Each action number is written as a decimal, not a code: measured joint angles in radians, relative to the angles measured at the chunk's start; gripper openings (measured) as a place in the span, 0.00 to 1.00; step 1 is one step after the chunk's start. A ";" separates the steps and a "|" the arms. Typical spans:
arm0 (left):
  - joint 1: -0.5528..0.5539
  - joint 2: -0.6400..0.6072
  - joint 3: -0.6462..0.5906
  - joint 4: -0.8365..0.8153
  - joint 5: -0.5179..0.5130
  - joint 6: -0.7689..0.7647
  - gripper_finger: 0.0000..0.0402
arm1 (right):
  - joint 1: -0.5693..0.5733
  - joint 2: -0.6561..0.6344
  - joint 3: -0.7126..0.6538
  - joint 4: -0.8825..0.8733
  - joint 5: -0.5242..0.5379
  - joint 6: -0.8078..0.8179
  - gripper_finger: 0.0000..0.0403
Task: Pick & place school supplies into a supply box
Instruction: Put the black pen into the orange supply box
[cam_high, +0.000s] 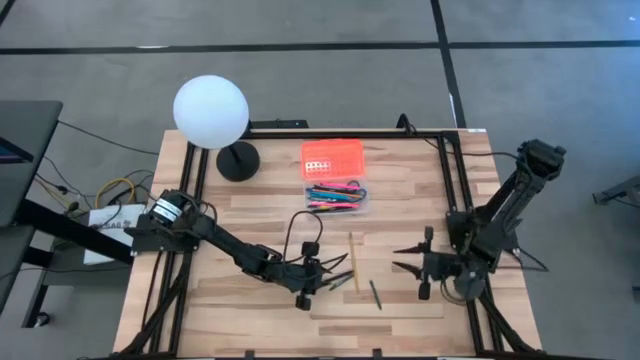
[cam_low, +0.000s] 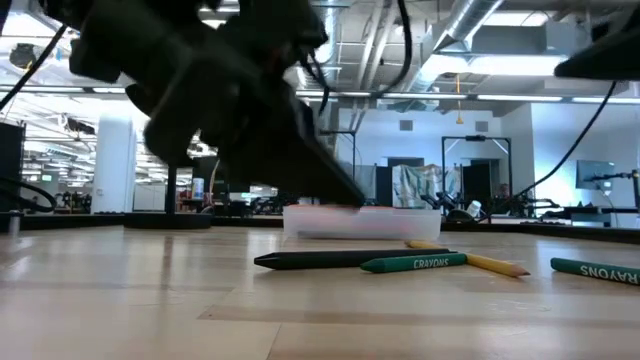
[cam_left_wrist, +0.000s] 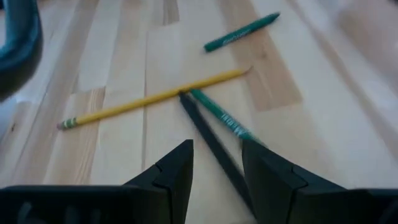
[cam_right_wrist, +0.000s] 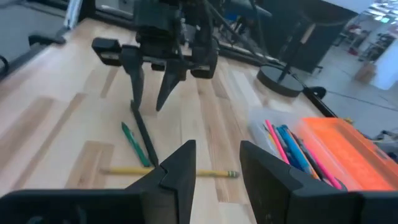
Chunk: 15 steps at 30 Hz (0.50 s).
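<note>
The supply box (cam_high: 335, 178) lies at the table's far middle, its orange lid (cam_high: 333, 156) open and several pens in its clear base (cam_right_wrist: 292, 146). On the wood lie a black pen (cam_left_wrist: 211, 143), a green crayon (cam_left_wrist: 221, 115), a yellow pencil (cam_left_wrist: 155, 96) and a second green crayon (cam_left_wrist: 241, 32). My left gripper (cam_left_wrist: 216, 162) is open, tilted down over the black pen, which runs between its fingers. My right gripper (cam_right_wrist: 217, 168) hovers open at the right, above the table, pointing toward the left gripper (cam_right_wrist: 152, 81). Scissors show in the supply box. My left gripper has its fingers (cam_right_wrist: 135, 93) slanting down on either side of the black pen's end (cam_right_wrist: 132, 111), lying along the pen. Whether a fingertip touches the pen I cannot tell. The pen lies flat on the table.
A white globe lamp (cam_high: 210, 112) on a black base (cam_high: 238, 160) stands at the far left. A black frame (cam_high: 445, 180) runs along the table's sides and far edge. Bare wood lies along the near edge and between the two arms.
</note>
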 joint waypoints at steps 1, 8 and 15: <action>0.003 0.007 0.000 0.005 0.002 -0.001 0.33 | 0.011 0.024 0.000 0.003 0.022 0.014 0.29; 0.019 0.066 0.033 -0.013 0.060 -0.018 0.33 | 0.068 0.123 0.000 0.051 0.130 0.034 0.29; 0.025 0.097 0.053 -0.063 0.044 -0.065 0.33 | 0.094 0.121 0.002 0.075 0.155 0.029 0.29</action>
